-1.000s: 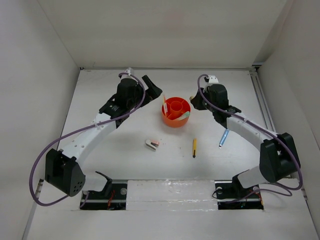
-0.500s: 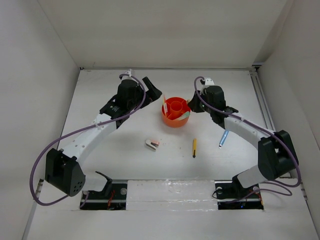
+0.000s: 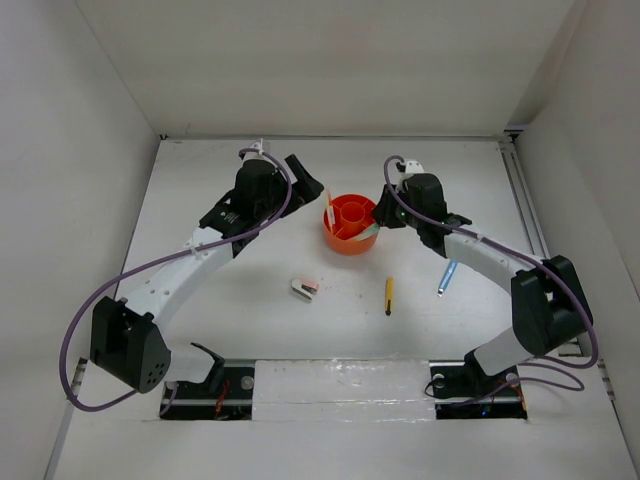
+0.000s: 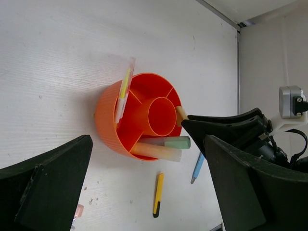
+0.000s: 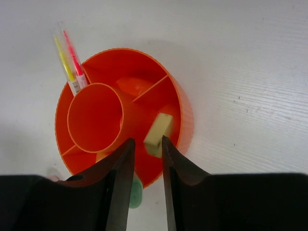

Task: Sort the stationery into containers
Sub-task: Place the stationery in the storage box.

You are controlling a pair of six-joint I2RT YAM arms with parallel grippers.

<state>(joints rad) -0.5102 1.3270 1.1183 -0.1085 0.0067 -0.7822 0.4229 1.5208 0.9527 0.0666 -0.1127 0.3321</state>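
The round orange organiser (image 3: 350, 225) stands at mid-table; it also shows in the left wrist view (image 4: 108, 120) and the right wrist view (image 5: 185, 120). My right gripper (image 5: 147, 140) hovers over its right side (image 3: 385, 212), jaws slightly apart. The tan block (image 5: 158, 134) lies tilted in an outer compartment just beyond the fingertips, not clamped. My left gripper (image 3: 305, 180) is open wide and empty, left of the organiser. A pale yellow marker (image 4: 156, 152), a green marker (image 4: 175, 142) and thin yellow and pink pens (image 5: 70, 65) sit in the organiser.
On the table lie the pink-white stapler (image 3: 305, 288), the yellow utility knife and the blue pen (image 3: 447, 276), all nearer than the organiser. White walls close in the table on the left, right and far sides.
My right gripper has moved left, from beside the organiser to over its right rim. The left arm and the loose items have not moved.
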